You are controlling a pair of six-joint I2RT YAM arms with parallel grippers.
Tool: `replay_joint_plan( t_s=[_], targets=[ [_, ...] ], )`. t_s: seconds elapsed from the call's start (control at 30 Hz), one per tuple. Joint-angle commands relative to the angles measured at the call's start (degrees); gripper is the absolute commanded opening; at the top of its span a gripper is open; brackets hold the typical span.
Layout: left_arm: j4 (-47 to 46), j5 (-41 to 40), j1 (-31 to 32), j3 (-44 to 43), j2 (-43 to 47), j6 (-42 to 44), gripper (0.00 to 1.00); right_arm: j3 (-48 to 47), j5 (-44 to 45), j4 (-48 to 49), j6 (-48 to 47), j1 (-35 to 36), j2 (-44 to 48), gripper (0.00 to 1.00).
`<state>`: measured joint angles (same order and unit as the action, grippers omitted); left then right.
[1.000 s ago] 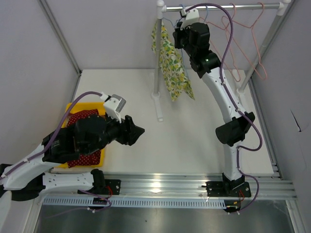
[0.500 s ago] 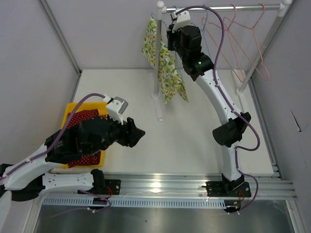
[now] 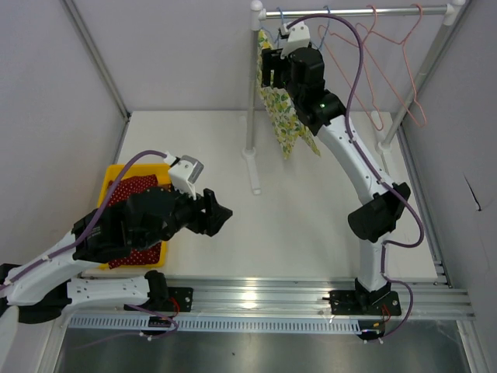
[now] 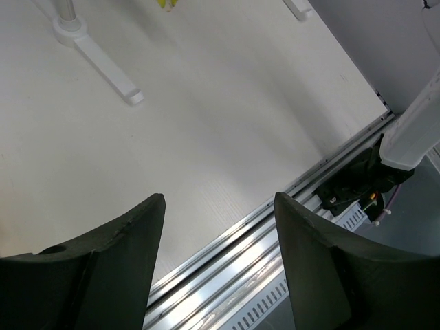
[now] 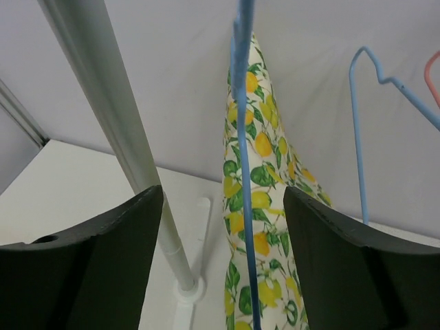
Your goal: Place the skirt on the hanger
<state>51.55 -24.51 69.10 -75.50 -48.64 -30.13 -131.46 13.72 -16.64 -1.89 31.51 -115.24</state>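
Starting at the near edge: an aluminium mounting rail (image 3: 256,295) runs across the front of the white counter (image 3: 311,217).

Left arm sits low at near left. The left gripper (image 3: 221,214) hovers over the counter just beside a yellow plastic tray (image 3: 107,186), which holds a red white-dotted cloth (image 3: 133,190). Its fingers (image 4: 117,261) are spread apart and released. The wrist view shows bare counter and part of the rail through the gap.

Right arm reaches up and away to the clothes rack at the back. The rack's white upright post (image 3: 251,101) stands on the counter, and a silver metal bar (image 3: 373,11) runs across the top.

The lemon-print yellow and green skirt (image 3: 289,120) hangs under the bar just right of the post, along a blue wire hanger (image 5: 240,96). Its hem is clear of the counter. How the fabric is fixed to the wire cannot be told.

The right gripper (image 3: 268,68) sits level with the top of the skirt. Its fingers (image 5: 89,275) are wide apart and released. The hanger wire and the skirt run down the gap, touching neither finger.

Farther right on the bar hang a light-blue wire hanger (image 5: 364,137) and several salmon-pink wire hangers (image 3: 392,70).
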Motion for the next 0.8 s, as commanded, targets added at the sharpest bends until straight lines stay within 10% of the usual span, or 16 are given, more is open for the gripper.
replay_joint_plan(
  t_s=[0.0,0.47,0.77],
  targets=[
    [-2.4,-2.0,-1.3,1.0,0.0,-0.5,0.71,2.2,1.8,0.5,2.5,0.0,8.2,0.8],
    [-7.4,-1.9,-13.5,3.9,-2.0,0.8,0.79,28.3,3.2,-5.8,14.3,-0.9,31.0,0.99],
    [-6.3,-8.0,-40.1,15.2,-4.7,-6.6,0.79,48.2,-3.3,-12.5,23.6,1.6,49.0,0.99]
  ],
)
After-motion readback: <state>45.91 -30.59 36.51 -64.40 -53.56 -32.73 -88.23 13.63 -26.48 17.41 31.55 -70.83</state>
